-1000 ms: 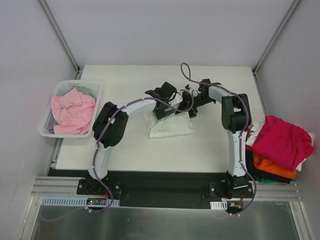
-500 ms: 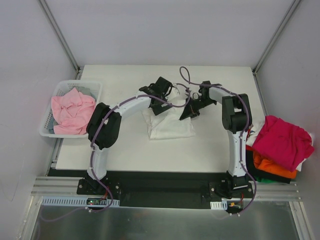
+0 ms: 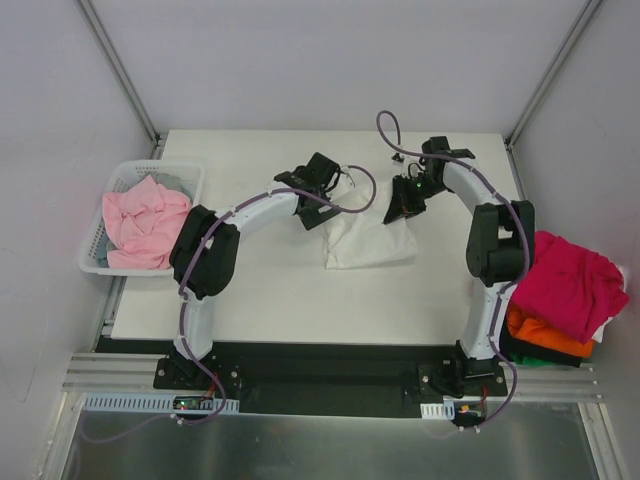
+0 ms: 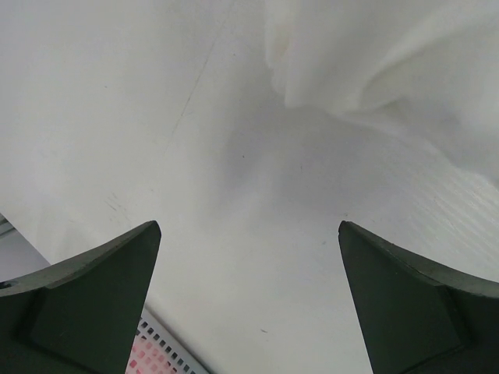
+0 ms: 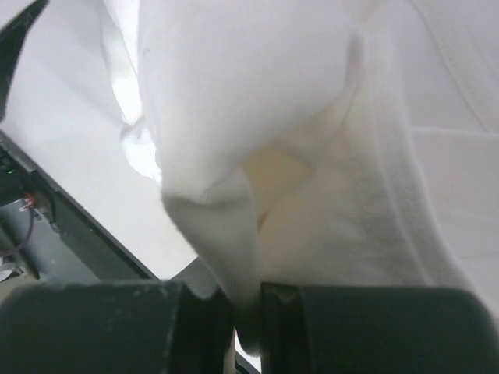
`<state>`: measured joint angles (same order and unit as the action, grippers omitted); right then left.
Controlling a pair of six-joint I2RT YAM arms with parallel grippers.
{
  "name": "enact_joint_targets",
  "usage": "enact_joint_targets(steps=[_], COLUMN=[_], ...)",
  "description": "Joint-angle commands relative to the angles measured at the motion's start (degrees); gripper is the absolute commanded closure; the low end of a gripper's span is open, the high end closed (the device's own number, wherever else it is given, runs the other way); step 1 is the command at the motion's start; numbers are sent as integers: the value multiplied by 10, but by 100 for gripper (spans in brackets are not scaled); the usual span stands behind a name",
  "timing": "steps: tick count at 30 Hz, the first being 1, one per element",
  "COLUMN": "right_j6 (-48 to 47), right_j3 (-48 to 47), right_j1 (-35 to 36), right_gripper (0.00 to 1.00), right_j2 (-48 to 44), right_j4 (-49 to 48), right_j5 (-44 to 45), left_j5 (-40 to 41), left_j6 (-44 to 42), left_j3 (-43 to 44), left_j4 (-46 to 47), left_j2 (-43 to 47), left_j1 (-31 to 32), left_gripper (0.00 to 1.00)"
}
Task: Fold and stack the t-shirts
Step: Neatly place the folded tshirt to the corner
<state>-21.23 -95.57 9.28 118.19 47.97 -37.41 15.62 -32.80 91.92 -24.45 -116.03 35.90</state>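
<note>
A white t-shirt lies in a rough rectangle in the middle of the table, a bit to the right. The right claw is at the far right corner of the shirt. It is closed tight on a fold of the white cloth, and the right wrist view shows the cloth pinched between its two dark fingers. The left claw hangs just past the far left corner of the shirt. It is wide open and holds nothing. In the left wrist view there is only bare table between its fingers, with the edge of the white shirt a little way off. A pale pink t-shirt sits crumpled in the white basket at the left side of the table. Off the right edge of the table is a pile with a magenta t-shirt on top, an orange t-shirt under it and something dark at the bottom.
</note>
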Motion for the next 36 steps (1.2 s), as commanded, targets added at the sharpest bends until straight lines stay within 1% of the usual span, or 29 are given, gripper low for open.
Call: enact_joint_targets(steps=[1, 9, 15, 20, 29, 32, 36], right_j6=[-22, -43, -64, -82, -94, -101, -113], right_j3=[7, 26, 16, 7, -11, -19, -33], right_j1=[-21, -59, -107, -134, -161, -173, -218], right_gripper=[99, 99, 99, 99, 99, 100, 99], right_j2=[-62, -119, -161, -232, -348, -365, -386], right_j4=[41, 78, 145, 188, 274, 296, 330], right_j5=[75, 149, 199, 242, 279, 297, 292], left_j5=[9, 2, -15, -37, -54, -66, -75], left_j6=[2, 1, 6, 19, 17, 20, 25], left_j3=[-9, -17, -31, -36, -31, -36, -45], left_j4=[-10, -5, 3, 13, 23, 25, 26], left_j2=[21, 31, 49, 50, 33, 31, 36], left_j1=[-7, -21, -29, -30, -30, -30, -30], left_gripper=[1, 1, 2, 3, 3, 4, 4])
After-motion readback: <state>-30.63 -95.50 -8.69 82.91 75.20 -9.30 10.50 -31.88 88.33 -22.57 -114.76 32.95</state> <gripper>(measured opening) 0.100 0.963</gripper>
